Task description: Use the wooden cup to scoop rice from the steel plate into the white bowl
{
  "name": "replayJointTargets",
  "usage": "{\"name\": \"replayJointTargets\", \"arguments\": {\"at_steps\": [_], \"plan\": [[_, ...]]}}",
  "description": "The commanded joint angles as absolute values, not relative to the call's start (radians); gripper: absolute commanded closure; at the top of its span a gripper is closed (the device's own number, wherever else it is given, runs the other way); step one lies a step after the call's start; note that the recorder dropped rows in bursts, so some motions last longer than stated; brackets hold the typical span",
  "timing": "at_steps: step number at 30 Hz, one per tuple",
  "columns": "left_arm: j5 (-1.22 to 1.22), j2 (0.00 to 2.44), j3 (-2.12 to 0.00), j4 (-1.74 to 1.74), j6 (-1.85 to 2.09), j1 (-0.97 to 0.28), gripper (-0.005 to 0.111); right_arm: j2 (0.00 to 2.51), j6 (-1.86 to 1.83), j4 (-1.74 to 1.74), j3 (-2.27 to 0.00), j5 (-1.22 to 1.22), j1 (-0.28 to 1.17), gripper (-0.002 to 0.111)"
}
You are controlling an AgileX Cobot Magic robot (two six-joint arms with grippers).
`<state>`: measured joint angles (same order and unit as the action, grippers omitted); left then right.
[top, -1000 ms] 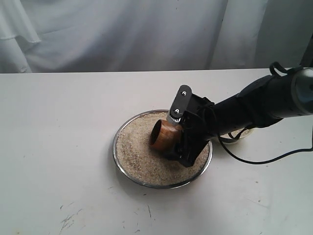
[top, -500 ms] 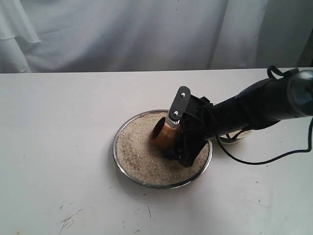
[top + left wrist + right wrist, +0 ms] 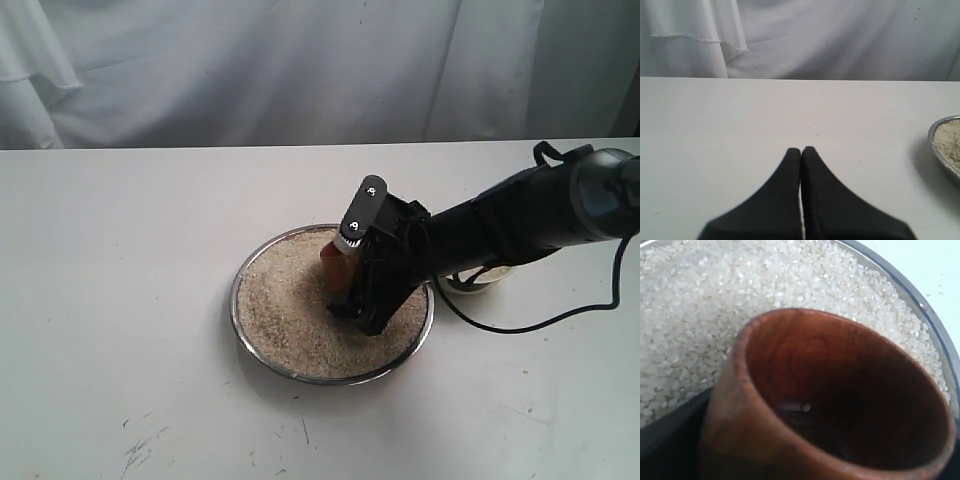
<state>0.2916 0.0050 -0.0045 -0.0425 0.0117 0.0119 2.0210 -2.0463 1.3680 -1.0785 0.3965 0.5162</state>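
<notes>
The right gripper's [image 3: 343, 275] fingers [image 3: 362, 208] are working over the steel plate [image 3: 236, 300], beside the white bowl [image 3: 482, 286], pinching the nearly empty wooden cup [image 3: 830, 370] and tilting it into the rice [image 3: 285, 310]. The left gripper's [image 3: 800, 150] fingers [image 3: 789, 172] are pressing together over the bare surface [image 3: 715, 115]. Scooping seems to be starting; the next move calls for digging in, then levelling the cup.

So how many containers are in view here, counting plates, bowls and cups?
3. A steel plate in the middle, a wooden cup tipped low over it, and a white bowl just right of the plate, mostly hidden behind the right arm.
</notes>
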Motion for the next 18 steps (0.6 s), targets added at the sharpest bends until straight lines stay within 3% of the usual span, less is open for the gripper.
{"name": "replayJointTargets", "arguments": {"at_steps": [1,5,13,18], "plan": [[0.285,0.000,0.000,-0.043,0.009,0.010,0.107,2.019,-2.053,1.384,-1.090,0.394,0.518,0.036],[0.285,0.000,0.000,-0.043,0.009,0.010,0.107,2.034,-2.053,1.479,-1.090,0.396,0.518,0.049],[0.285,0.000,0.000,-0.043,0.009,0.010,0.107,2.023,-2.027,1.482,-1.090,0.396,0.518,0.090],[0.285,0.000,0.000,-0.043,0.009,0.010,0.107,1.970,-2.027,1.482,-1.090,0.383,0.518,0.105]]}}
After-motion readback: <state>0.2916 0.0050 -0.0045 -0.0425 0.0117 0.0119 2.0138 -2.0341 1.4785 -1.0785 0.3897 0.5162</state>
